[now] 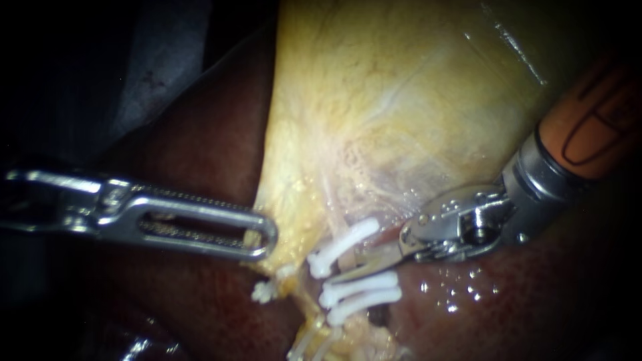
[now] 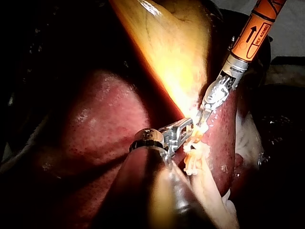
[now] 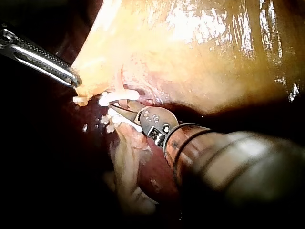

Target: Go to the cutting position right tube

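Endoscope view first. Right tube (image 1: 361, 259) lies just near of the yellow gallbladder (image 1: 401, 100), its long axis running from far to near. It is crossed by one white clip (image 1: 344, 242) on its far side and by a pair of clips (image 1: 361, 291) on its near side. The right instrument (image 1: 348, 271) enters from the right over the dark liver (image 1: 535, 301) and points left. Its tip lies across the tube between that clip and the pair. I cannot tell how far its end effector is open. The left instrument (image 1: 264, 234) lies level, and its end effector is closed on the gallbladder's left edge.

Left wrist view: the left instrument (image 2: 183, 129) meets the right instrument (image 2: 200, 119) at the clipped strand. Here the right one's orange shaft shows at length.

Right wrist view: the right instrument's tip (image 3: 121, 110) sits just under a curved clip (image 3: 119, 97). The left instrument (image 3: 71, 78) pinches the gallbladder's rim (image 3: 190, 62).
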### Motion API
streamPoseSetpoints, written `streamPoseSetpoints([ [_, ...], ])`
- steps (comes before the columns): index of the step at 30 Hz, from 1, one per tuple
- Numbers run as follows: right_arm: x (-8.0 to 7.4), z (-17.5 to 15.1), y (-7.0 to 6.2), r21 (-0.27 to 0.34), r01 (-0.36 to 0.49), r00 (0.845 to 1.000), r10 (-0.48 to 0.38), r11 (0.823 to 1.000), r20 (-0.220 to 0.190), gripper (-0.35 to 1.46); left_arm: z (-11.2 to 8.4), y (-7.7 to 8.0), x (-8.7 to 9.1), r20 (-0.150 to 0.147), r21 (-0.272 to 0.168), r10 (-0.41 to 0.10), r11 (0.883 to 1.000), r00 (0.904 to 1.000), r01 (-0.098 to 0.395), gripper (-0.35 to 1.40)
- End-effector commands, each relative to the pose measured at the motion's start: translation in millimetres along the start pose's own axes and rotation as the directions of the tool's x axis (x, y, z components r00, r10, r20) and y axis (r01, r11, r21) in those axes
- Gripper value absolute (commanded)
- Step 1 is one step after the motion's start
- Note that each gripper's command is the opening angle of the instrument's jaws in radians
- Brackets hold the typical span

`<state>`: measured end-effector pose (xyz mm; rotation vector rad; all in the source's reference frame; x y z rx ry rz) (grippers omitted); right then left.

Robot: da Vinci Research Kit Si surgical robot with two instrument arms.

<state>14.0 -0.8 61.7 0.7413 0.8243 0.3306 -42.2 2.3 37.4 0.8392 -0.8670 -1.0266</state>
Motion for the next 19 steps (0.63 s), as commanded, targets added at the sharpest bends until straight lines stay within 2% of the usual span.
streamPoseSetpoints([
  [1, 0.0, 0.0, 0.0, 0.0, 0.0, 1.0, 0.0, 1.0, 0.0, 0.1, 0.0, 0.0, 0.0, 0.0, 0.0, 0.0, 1.0, 1.0, 0.0, -0.35],
  [19, 0.0, 0.1, 0.0, 0.002, 0.002, 1.0, -0.002, 1.0, 0.0, 0.1, 0.1, 0.0, 0.0, 0.0, 0.0, 0.0, 1.0, 1.0, 0.0, -0.35],
])
